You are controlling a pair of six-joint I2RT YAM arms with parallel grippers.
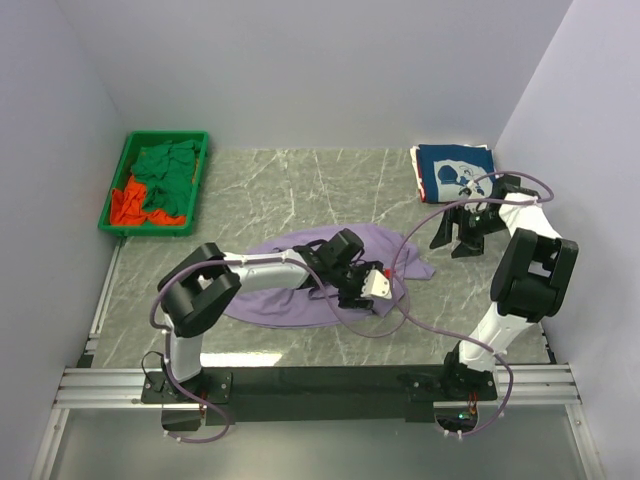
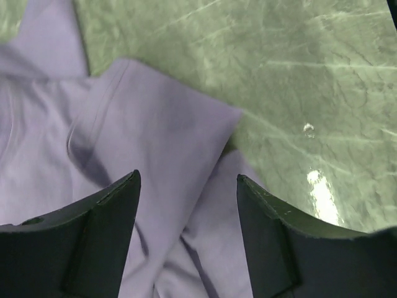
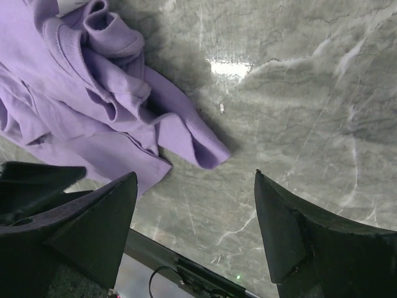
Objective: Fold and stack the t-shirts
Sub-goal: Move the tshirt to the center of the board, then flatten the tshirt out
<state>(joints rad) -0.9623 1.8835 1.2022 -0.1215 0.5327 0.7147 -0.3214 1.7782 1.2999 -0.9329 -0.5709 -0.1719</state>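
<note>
The tee (image 1: 280, 305) is laid left-to-right under the left gripper (image 2: 187, 180), fingers apart. The right gripper (image 3: 195, 177), likewise apart, is positioned off its right end.

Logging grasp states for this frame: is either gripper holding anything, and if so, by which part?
Nothing is held. The left gripper is open over the lavender t-shirt; the right gripper is open over the table beside it.
</note>
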